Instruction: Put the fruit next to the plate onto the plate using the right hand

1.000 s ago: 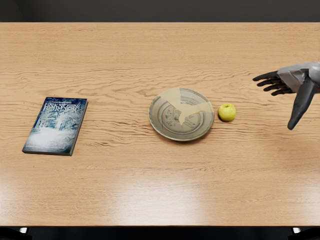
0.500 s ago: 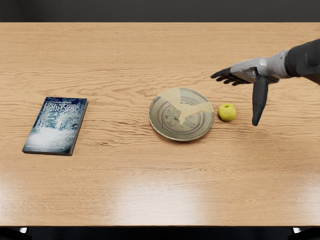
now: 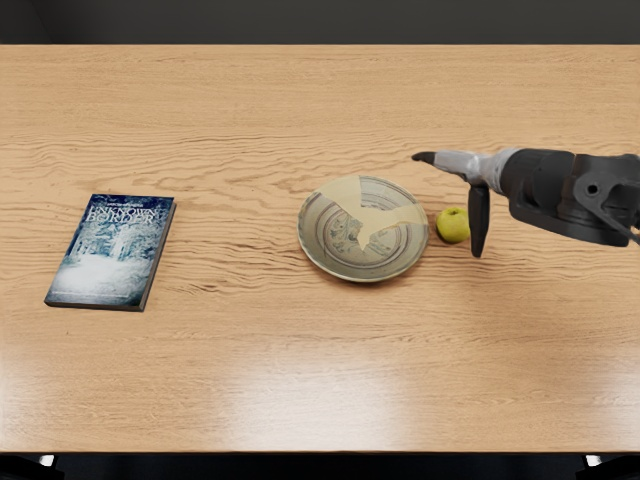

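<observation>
Head view of a wooden desk [image 3: 300, 110]. A shallow plate [image 3: 335, 248] with a ringed, beige-and-grey pattern lies near the centre, and nothing lies on it. A small yellow-green apple [image 3: 451, 225] rests on the desk just beside the plate's right rim, not on the plate. The right arm enters from the right edge. The right hand [image 3: 468, 170] hangs above and slightly behind the apple, released and holding nothing. Its fingers [image 3: 436, 158] stretch out flat toward the left, over the desk behind the plate's right rim. The thumb [image 3: 479, 225] points downward along the apple's right side, overlapping the fruit's edge in this view. Whether thumb and apple touch cannot be told. A book [image 3: 112, 250] with a snowy blue cover lies flat at the left, well apart from the plate.
</observation>
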Tool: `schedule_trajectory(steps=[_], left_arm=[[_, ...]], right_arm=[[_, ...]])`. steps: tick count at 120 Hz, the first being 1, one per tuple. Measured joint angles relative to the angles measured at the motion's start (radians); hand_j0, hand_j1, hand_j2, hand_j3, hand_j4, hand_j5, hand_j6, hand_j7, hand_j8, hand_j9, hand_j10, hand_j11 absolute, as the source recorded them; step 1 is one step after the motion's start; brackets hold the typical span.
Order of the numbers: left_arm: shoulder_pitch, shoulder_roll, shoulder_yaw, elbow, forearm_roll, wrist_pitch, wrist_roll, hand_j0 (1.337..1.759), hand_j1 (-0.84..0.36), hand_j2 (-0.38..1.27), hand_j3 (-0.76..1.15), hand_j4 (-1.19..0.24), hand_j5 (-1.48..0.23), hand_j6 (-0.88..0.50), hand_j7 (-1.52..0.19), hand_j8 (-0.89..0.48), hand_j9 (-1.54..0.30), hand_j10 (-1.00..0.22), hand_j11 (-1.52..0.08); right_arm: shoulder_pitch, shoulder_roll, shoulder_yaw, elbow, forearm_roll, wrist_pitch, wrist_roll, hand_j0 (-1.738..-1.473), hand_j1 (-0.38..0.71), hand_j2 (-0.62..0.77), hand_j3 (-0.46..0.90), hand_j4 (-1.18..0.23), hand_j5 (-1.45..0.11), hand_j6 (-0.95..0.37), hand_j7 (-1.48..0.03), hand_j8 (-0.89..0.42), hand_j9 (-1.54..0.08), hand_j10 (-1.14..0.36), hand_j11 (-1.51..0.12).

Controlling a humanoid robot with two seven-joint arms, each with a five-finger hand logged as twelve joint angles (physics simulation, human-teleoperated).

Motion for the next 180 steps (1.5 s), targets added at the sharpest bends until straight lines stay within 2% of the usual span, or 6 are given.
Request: schedule_trajectory(steps=[13,33,56,99,149,180], left_arm=[[0.000,0.000,0.000,0.000,0.000,0.000,0.000,1.658,0.35,0.00,0.00,0.00,0.00,0.00,0.00,0.00,0.00,0.00,0.00],[0.000,0.000,0.000,0.000,0.000,0.000,0.000,1.658,0.35,0.00,0.00,0.00,0.00,0.00,0.00,0.00,0.00,0.00,0.00],[0.000,0.000,0.000,0.000,0.000,0.000,0.000,1.658,0.35,0.00,0.00,0.00,0.00,0.00,0.00,0.00,0.00,0.00,0.00],[0.000,0.000,0.000,0.000,0.000,0.000,0.000,1.658,0.35,0.00,0.00,0.00,0.00,0.00,0.00,0.00,0.00,0.00,0.00],[0.000,0.000,0.000,0.000,0.000,0.000,0.000,1.658,0.35,0.00,0.00,0.00,0.00,0.00,0.00,0.00,0.00,0.00,0.00],[0.000,0.000,0.000,0.000,0.000,0.000,0.000,1.658,0.35,0.00,0.00,0.00,0.00,0.00,0.00,0.00,0.00,0.00,0.00]], right_arm=[[-0.034,0.024,-0.001,-0.012,-0.067,-0.047,0.000,-1.658,-0.34,0.00,0.00,-0.01,-0.01,-0.01,-0.01,-0.01,-0.01,-0.01,-0.01],[-0.070,0.037,-0.002,-0.041,-0.120,-0.086,0.000,-1.658,-0.25,-0.01,0.00,-0.08,-0.10,-0.09,-0.10,-0.08,-0.10,-0.08,-0.10],[-0.100,0.073,-0.003,-0.083,-0.184,-0.115,0.000,-1.658,-0.20,-0.02,0.00,-0.13,-0.16,-0.13,-0.16,-0.13,-0.16,-0.13,-0.16],[-0.136,0.083,-0.002,-0.091,-0.202,-0.135,0.000,-1.658,-0.09,-0.04,0.00,-0.22,-0.28,-0.22,-0.28,-0.22,-0.28,-0.22,-0.28],[-0.167,0.102,-0.004,-0.093,-0.253,-0.213,0.000,-1.658,-0.03,-0.05,0.00,-0.27,-0.35,-0.27,-0.34,-0.27,-0.35,-0.27,-0.35],[-0.175,0.102,-0.001,-0.095,-0.259,-0.225,0.000,-1.658,0.04,-0.06,0.00,-0.33,-0.43,-0.33,-0.43,-0.33,-0.43,-0.33,-0.43]])
